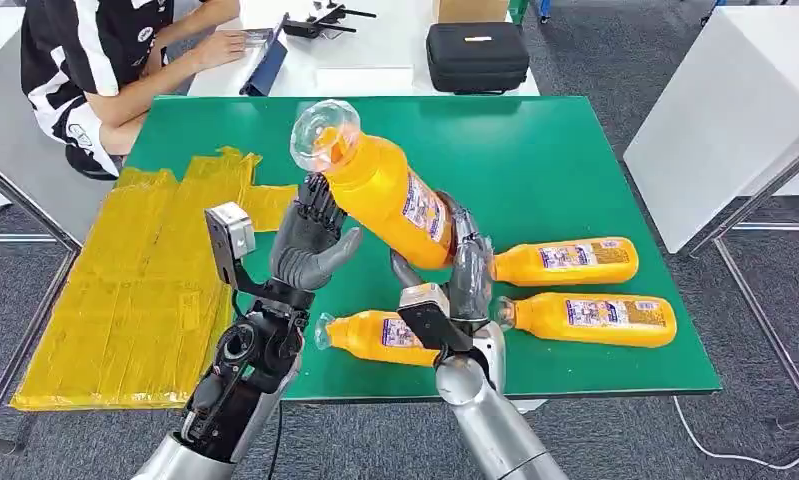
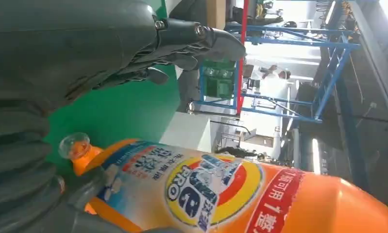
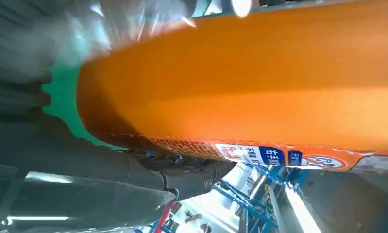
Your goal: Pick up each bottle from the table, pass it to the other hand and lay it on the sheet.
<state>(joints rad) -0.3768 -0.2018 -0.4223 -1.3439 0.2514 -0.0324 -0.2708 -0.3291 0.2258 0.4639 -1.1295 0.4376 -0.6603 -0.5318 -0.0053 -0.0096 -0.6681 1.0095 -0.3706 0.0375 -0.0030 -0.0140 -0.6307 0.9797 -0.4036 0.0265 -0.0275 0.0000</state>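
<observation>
At table centre: the handover is caught midway, with one orange bottle raised between the two hands above the green table (image 1: pixel 575 150).
Room: grey carpet is seen all round; a white table (image 1: pixel 395 40) stands at 12 o'clock with a black case (image 1: pixel 477 55) on it, a white panel leans at 3 o'clock, and a person (image 1: pixel 95 60) is seated at 10 o'clock.
Yellow sheet (image 1: pixel 125 300): it is spread over the table's 9 o'clock side and hangs past the edge; no bottle is seen lying on it.
Held bottle (image 1: pixel 390 195): it is tilted, clear cap towards 11 o'clock, base towards 4 o'clock, lifted well off the surface.
Bottles left on the table: three lie on their sides, one (image 1: pixel 380 337) at 6 o'clock just behind the wrists and two at 4 o'clock, the farther (image 1: pixel 565 262) just beside the nearer (image 1: pixel 595 318).
Right hand (image 1: pixel 465 265): its fingers are wrapped round the lower body of the held bottle, so the weight is judged to be carried here.
Left hand (image 1: pixel 310 245): its fingers are spread and raised against the bottle's neck side; the palm appears to touch the shoulder, but no grip has closed yet.
Progress: by judgement, nothing has been delivered yet; the pass must be completed, this bottle laid on the sheet, and three more taken through the same round.
</observation>
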